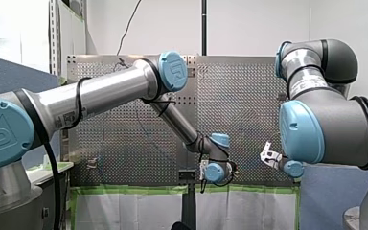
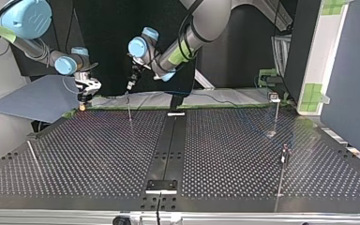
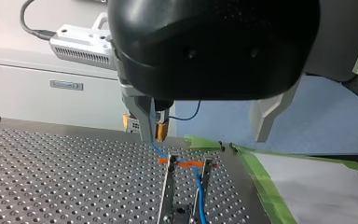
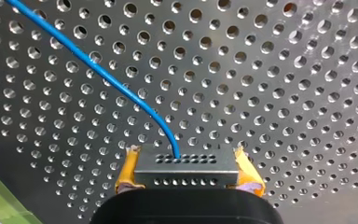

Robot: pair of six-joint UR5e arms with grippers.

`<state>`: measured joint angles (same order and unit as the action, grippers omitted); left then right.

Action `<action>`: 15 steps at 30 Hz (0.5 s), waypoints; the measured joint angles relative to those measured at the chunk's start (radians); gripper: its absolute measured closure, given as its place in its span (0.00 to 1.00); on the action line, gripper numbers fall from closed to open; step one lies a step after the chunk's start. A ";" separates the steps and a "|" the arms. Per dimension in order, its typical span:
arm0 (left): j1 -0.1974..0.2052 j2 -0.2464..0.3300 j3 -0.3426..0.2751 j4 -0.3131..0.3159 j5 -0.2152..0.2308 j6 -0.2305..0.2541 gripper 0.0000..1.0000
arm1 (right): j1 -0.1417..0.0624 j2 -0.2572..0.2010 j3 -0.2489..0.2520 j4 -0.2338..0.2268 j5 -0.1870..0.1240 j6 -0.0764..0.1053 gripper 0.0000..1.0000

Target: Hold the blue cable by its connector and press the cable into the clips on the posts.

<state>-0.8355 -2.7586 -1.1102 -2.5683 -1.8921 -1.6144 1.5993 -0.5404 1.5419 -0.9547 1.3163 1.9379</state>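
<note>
My right claw (image 4: pixel 185 161) was clamped tight on the metal connector (image 4: pixel 186 175), yellow pads (image 4: pixel 126 175) on both ends, just above the perforated tabletop (image 4: pixel 284 84) at its far-left edge in the top view; the blue cable (image 4: pixel 107 77) came out of the connector's face & curved away over the holes. My left claw (image 3: pixel 206 140) stood wide open w/ nothing btwn its metal fingers (image 3: pixel 269 116), hanging above one post's clip, two metal prongs w/ an orange band across them, where the cable crossed the band & dropped btwn the prongs; seated or not, can't tell.
</note>
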 joint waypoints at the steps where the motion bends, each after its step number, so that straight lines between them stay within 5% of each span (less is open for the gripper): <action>1: 0.000 0.000 0.000 0.000 0.000 -0.002 0.00 | 0.000 0.000 0.000 0.001 0.000 0.000 1.00; 15: -0.001 0.000 0.000 -0.008 -0.026 -0.034 0.00 | 0.002 0.000 0.000 0.002 0.000 0.000 1.00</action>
<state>-0.8361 -2.7585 -1.1101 -2.5762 -1.9180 -1.6488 1.6013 -0.5406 1.5418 -0.9528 1.3163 1.9377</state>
